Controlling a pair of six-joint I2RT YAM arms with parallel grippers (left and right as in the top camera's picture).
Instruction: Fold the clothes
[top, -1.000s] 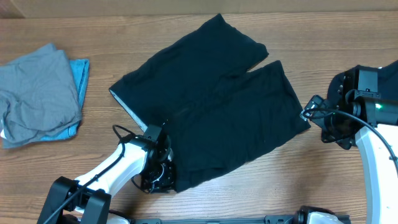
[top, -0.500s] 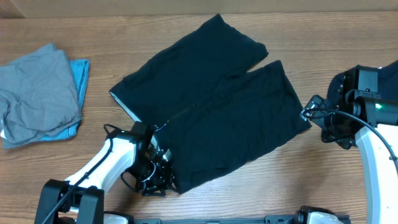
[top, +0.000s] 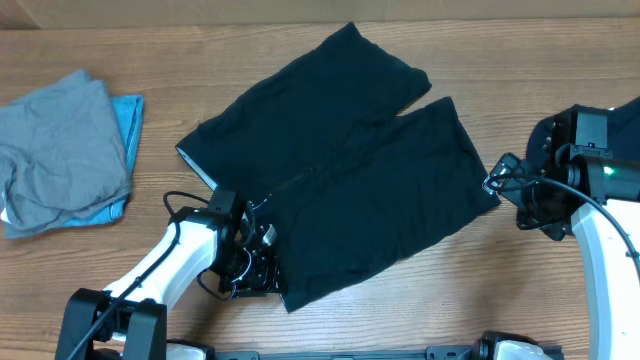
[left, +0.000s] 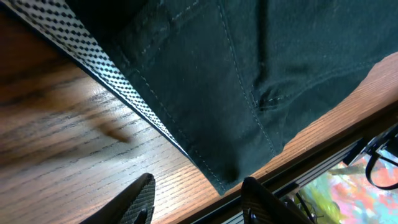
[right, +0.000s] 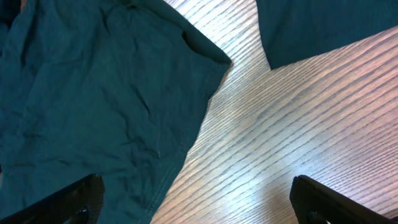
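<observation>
The black pants (top: 340, 170) lie spread flat mid-table, both legs pointing to the upper right. My left gripper (top: 252, 272) sits low at their waist corner. In the left wrist view that gripper (left: 199, 202) is open; the pants' corner (left: 217, 180) lies just ahead of the gap, unclamped, and the dotted white waistband lining (left: 93, 56) shows. My right gripper (top: 530, 205) hovers by the right leg's hem. In the right wrist view it (right: 199, 205) is wide open over bare wood, with the pants' leg (right: 93, 93) under its left finger (right: 74, 199).
A grey garment (top: 60, 150) lies over a light-blue one (top: 128, 115) at the far left. Another black garment (top: 550, 130) sits at the right edge, and its corner (right: 323, 25) shows in the right wrist view. The table's front edge (left: 298, 155) runs close beside the left gripper.
My left gripper's jaws have spread wider and it has risen a little, still by the pants' waist corner. The right arm has not moved.
</observation>
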